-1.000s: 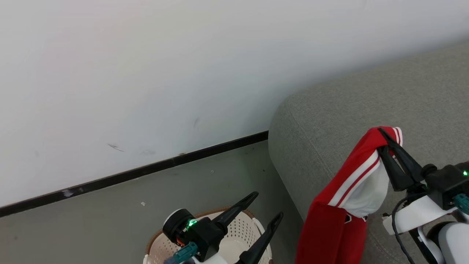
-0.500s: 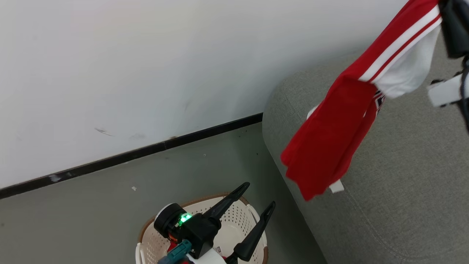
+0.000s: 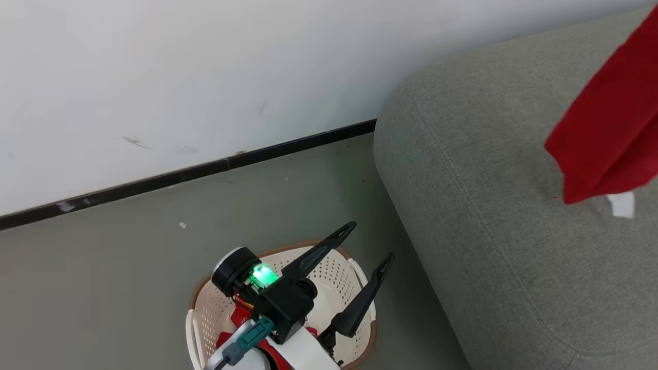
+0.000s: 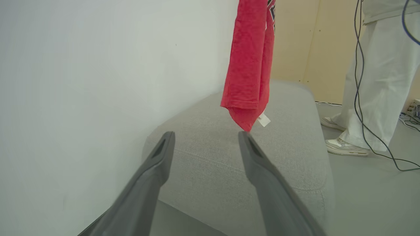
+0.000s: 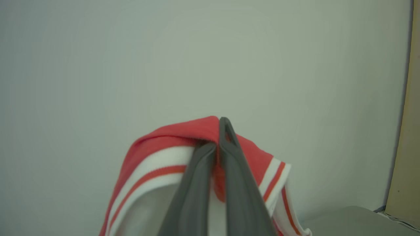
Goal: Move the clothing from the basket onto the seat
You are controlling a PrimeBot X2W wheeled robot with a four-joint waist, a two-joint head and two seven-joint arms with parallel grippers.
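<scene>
Above the seat [image 3: 488,231], the garment [image 3: 606,133] hangs from the right gripper [image 5: 217,132], pinched tight on its striped trim: the carry. Next it likely needs lowering and letting go. The left gripper [image 3: 371,241] gapes over the basket [image 3: 203,308].

red clothing [image 3: 611,118] lifted higher, carried further over seat [image 3: 488,231], hem seemingly hanging clear

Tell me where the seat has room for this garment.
The seat top in view is all bare, from its rounded corner by the wall to the front seam, including under the garment hanging from the right gripper. Crowded: the basket, holding more red clothing, with the open left gripper above it.
</scene>
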